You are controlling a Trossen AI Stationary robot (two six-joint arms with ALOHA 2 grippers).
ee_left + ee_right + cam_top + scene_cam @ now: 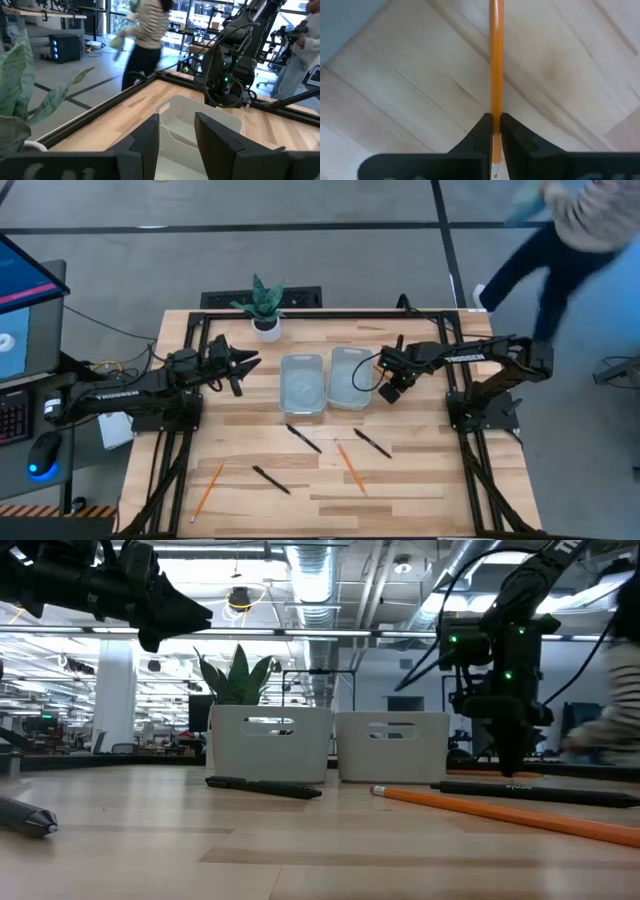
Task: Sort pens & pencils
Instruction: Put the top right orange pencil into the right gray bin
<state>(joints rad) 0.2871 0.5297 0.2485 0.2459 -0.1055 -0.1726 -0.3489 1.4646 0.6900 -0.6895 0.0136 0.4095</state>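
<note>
Three black pens lie flat on the table's near half: one (303, 438), one (372, 443), one (270, 479). Two orange pencils lie there too, one (350, 465) near the middle and one (207, 488) toward the near left. My right gripper (390, 391) stands just right of the right bin (350, 350), pointing down, shut on the third pencil (495, 55). My left gripper (250, 363) hovers open and empty, left of the left bin (302, 358); the left wrist view shows a clear gap between its fingers (177, 130). My right gripper (495, 120) pinches the orange pencil between its two fingers, coming from above. The fingers lie across the shaft (495, 107), near its sharpened end (495, 172). The long remainder runs straight out ahead over the wood. Whether it rests on the table or is just clear, I cannot tell.
Two pale bins sit side by side at the table's middle far part. A small potted plant (265, 305) stands at the far edge, left of centre. A person (560, 240) moves past beyond the far right corner. Bare wood lies between bins and pens.
</note>
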